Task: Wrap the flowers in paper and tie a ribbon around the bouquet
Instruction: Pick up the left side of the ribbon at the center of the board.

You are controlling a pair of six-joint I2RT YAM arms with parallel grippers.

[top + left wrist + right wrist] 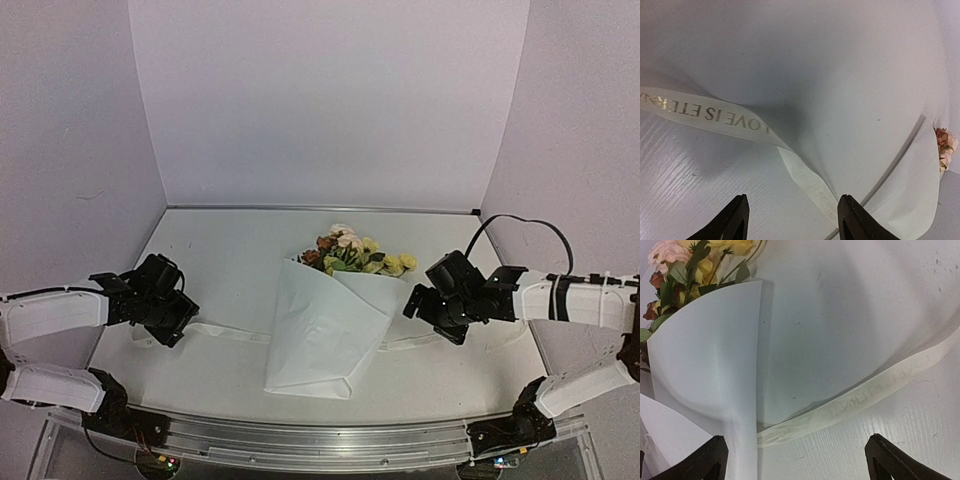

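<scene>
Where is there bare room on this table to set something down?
Free: far-left table between back wall and ribbon; the near strips either side of the bouquet. Crowded: the middle line, with left gripper, bouquet, right gripper.

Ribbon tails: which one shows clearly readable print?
The left tail, ahead of the left claw: gold LOVE IS ETERNAL reads clearly. The right tail, by the right claw, shows only faint, washed-out lettering.

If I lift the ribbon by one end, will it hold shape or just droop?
Probably droops: the ribbon is a thin flat strip lying limp and curved on the table. Likely very light and easy to drag. Its middle seems to pass under the bouquet, so pulling may shift that too.
</scene>
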